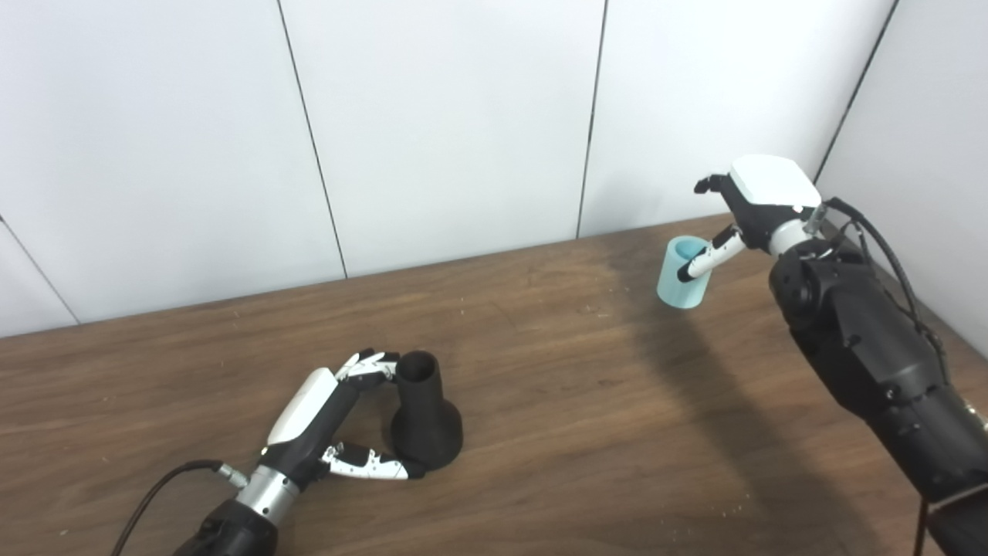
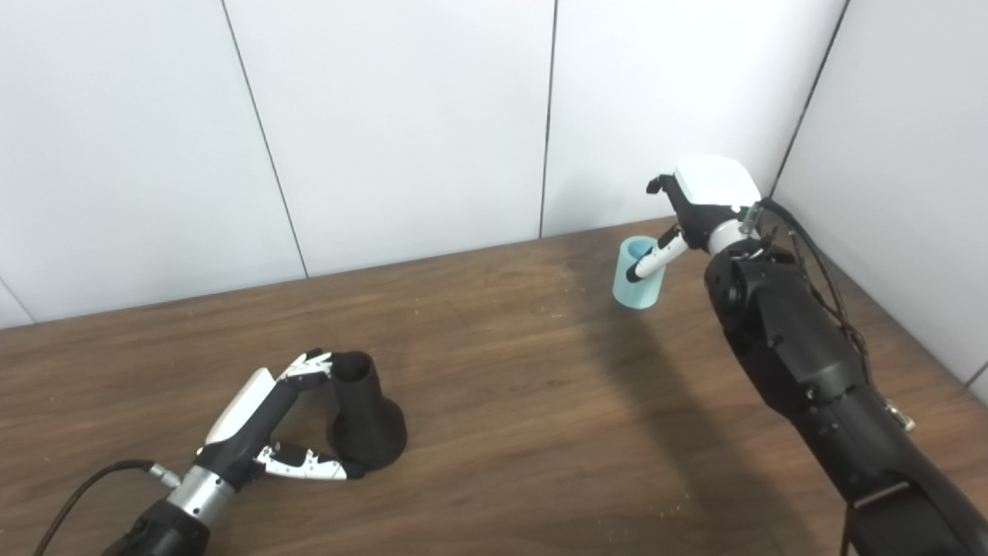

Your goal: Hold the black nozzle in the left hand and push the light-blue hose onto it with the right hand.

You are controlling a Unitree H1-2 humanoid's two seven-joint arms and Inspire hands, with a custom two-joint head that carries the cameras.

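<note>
The black nozzle [image 1: 423, 417] stands upright on the wooden table [image 1: 587, 401], wide flared base down, at the front left. My left hand [image 1: 332, 417] lies beside it on the left. Its fingers [image 1: 374, 365] touch the narrow neck near the rim, and its thumb [image 1: 370, 466] reaches the foot of the base; the grip looks loose and open. Near the back right corner, my right hand [image 1: 752, 208] is part open at the short light-blue hose [image 1: 679, 289], thumb across its front and fingers behind. The hose is slightly tilted, open end up; whether it rests on the table I cannot tell.
White wall panels [image 1: 448, 131] close the table at the back and on the right. A black cable [image 1: 154, 494] trails from my left wrist. My right arm [image 1: 872, 363] casts a dark shadow across the right part of the table.
</note>
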